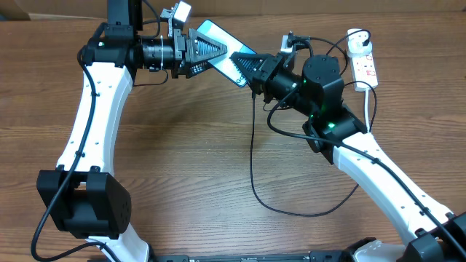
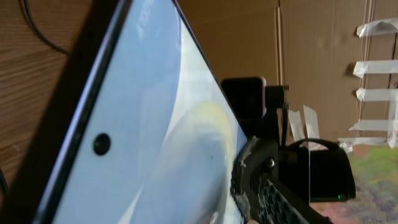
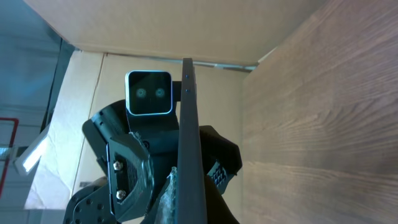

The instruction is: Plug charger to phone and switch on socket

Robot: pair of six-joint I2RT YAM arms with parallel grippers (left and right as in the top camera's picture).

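My left tool (image 1: pixel 206 52) is clamped on the phone (image 1: pixel 218 36), raised by the tabletop's far edge. My right tool (image 1: pixel 240 65), fingers together, meets its end. The charger (image 1: pixel 253 145) trails below, tip hidden. Plugging seems unfinished, and the socket (image 1: pixel 366 69), in the far right corner, awaits switching.

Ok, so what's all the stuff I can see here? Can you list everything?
phone: one, black-edged with light blue screen, held up tilted, back middle
charger: one, thin black cable, looping across the middle, up towards the phone's end
socket: one, white with red switches, far right at the back
table: one, brown wood, under everything
cardboard wall: one, brown, behind the table
arms: two, white and black, either side
left gripper: one, black, clamped on the phone
right gripper: one, black, shut on the charger's tip by the phone's end
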